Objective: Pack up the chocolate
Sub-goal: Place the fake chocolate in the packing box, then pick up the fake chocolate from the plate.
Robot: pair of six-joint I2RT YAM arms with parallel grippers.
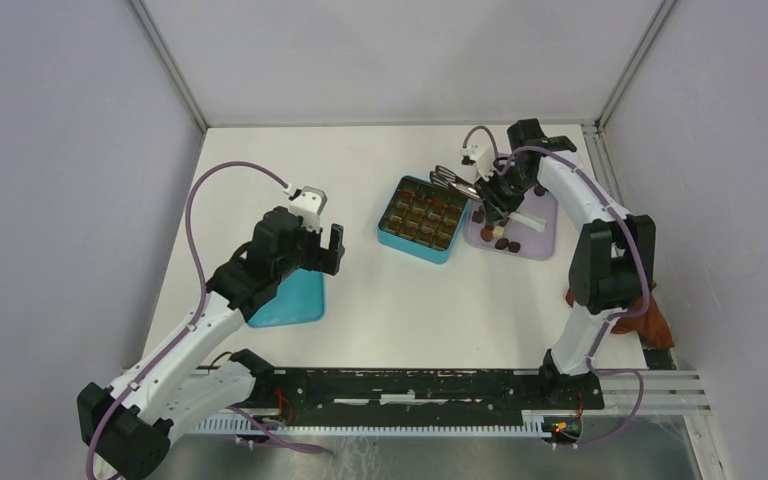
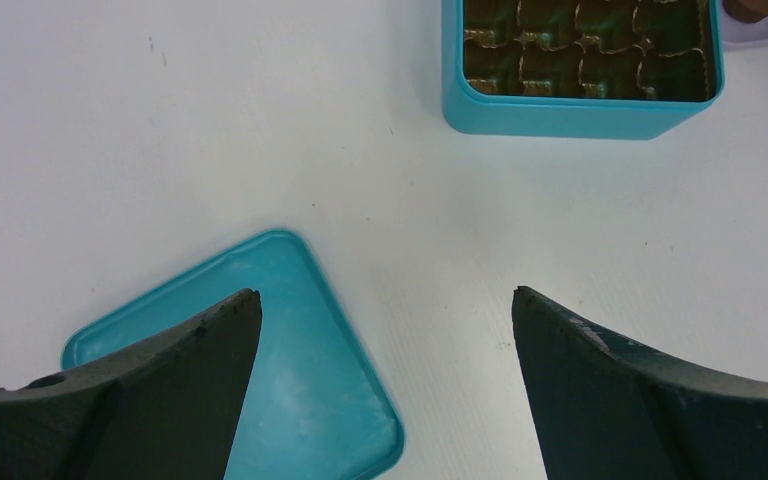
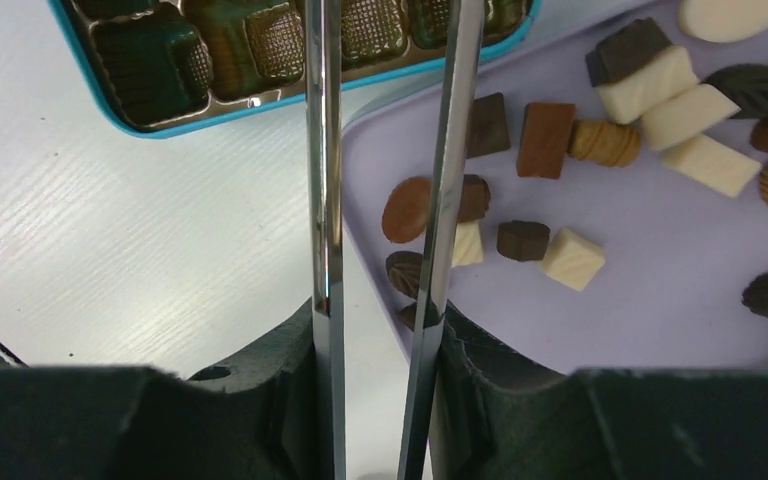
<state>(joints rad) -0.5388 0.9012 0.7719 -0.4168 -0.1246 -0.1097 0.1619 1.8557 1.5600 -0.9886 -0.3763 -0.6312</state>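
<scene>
Chocolate [image 3: 545, 138] on tray [image 3: 650, 300], tongs [image 3: 325, 200] perhaps over box [image 2: 580, 115]

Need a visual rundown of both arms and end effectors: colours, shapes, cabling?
Left arm and right arm: white links, bulky black joint housings. A purple cable loops along each arm to a small white wrist module. Left end effector and right end effector: two matte black fingers each; the left's are broad wedges with blunt tips.

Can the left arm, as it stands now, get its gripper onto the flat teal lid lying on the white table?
Probably yes: the left gripper hangs open well above the flat teal lid, partly over its edge, and nothing lies between them.
</scene>
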